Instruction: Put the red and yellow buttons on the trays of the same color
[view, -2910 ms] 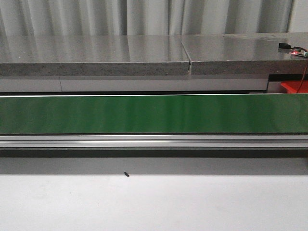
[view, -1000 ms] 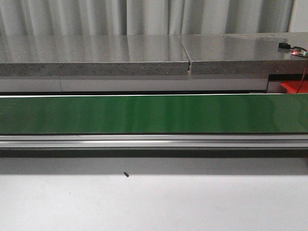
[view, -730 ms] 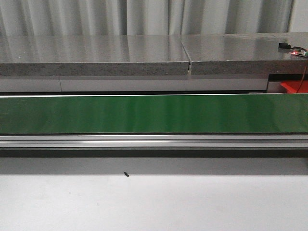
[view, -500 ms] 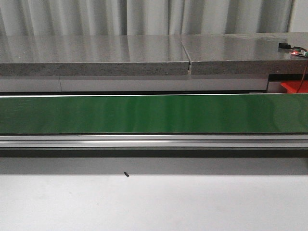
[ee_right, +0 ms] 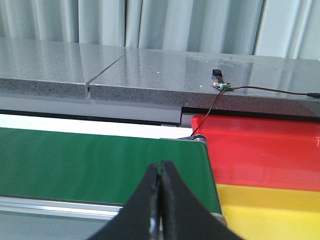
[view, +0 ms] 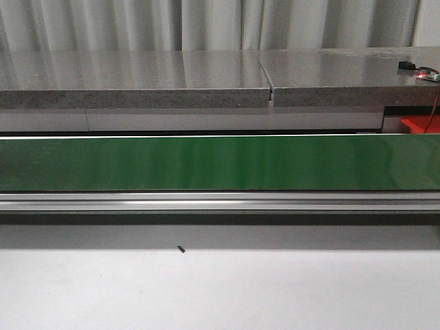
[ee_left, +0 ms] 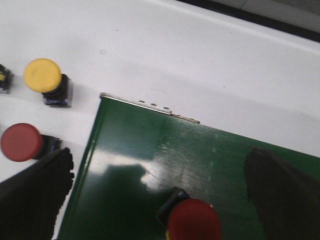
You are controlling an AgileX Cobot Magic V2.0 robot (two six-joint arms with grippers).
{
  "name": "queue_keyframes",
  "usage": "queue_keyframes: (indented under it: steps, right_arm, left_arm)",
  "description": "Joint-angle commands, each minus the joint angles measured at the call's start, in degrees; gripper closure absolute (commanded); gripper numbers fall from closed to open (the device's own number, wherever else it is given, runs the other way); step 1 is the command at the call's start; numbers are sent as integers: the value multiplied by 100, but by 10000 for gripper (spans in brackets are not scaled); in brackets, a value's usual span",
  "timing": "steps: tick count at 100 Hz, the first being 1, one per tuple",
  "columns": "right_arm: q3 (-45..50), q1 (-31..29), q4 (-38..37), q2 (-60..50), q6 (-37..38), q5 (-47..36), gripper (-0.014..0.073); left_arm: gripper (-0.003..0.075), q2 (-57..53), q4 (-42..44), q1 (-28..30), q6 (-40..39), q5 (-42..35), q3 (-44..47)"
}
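In the left wrist view a red button (ee_left: 194, 220) on a black base sits on the green belt (ee_left: 150, 150), between the wide-apart fingers of my left gripper (ee_left: 157, 156), which is open and touches nothing. On the white table beside the belt's end stand a yellow button (ee_left: 43, 76) and another red button (ee_left: 20, 142). My right gripper (ee_right: 160, 166) is shut and empty, hanging over the belt's other end (ee_right: 100, 160). Beside it lie the red tray (ee_right: 260, 150) and the yellow tray (ee_right: 270, 210). Neither gripper shows in the front view.
A dark part with a yellow spot (ee_left: 3, 80) peeks in at the picture's edge by the yellow button. The grey stone ledge (view: 206, 72) runs behind the belt (view: 220, 163), with a small wired board (ee_right: 221, 84) on it. The red tray's corner (view: 419, 124) shows at right.
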Motion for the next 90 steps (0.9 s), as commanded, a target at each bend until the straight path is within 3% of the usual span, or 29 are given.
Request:
queue_keyframes:
  steps: [1,65,90]
  right_arm:
    - [-92,8,-69,-108,0,-473,662]
    - [-92,8,-69,-108,0,-473,662]
    - [-92,8,-69,-108,0,-473,662]
  left_arm:
    - [49,-378,-28,241,-85,-182,-158]
    - [49,-1163,283,3053,-293,-535,1588]
    - [49,-972,283,3395,-447,-1304,1881]
